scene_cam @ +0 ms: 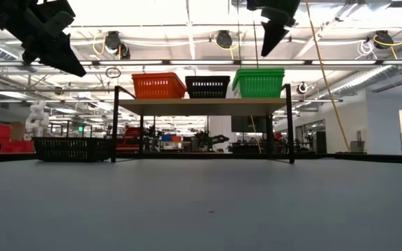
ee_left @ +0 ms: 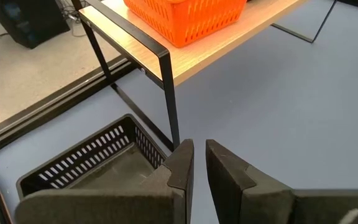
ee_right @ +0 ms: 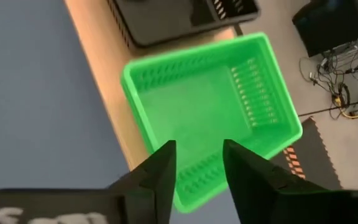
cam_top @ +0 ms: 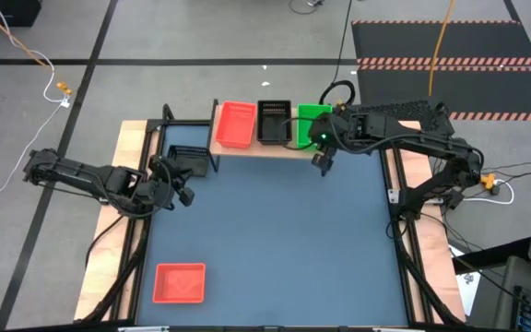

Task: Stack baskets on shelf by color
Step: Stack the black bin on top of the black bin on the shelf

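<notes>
The shelf (cam_top: 247, 150) stands at the table's far side and carries a red basket (cam_top: 236, 124), a black basket (cam_top: 274, 121) and a green basket (cam_top: 310, 123) side by side. Another black basket (cam_top: 189, 160) rests with its bottom on the table beside the shelf's left leg (ee_left: 166, 93). A second red basket (cam_top: 180, 282) lies near the near left corner. My left gripper (ee_left: 199, 162) hovers just near of the black basket (ee_left: 98, 162) on the table, its fingers a narrow gap apart and empty. My right gripper (ee_right: 199, 155) hangs open and empty above the green basket's (ee_right: 204, 106) near edge.
The blue table mat (cam_top: 275, 240) stretches between the shelf and the near edge. Wooden side rails (cam_top: 127, 157) and black frame bars border the table. The shelf's thin black legs (scene_cam: 289, 125) stand on the mat. Cables and floor mats lie beyond the table.
</notes>
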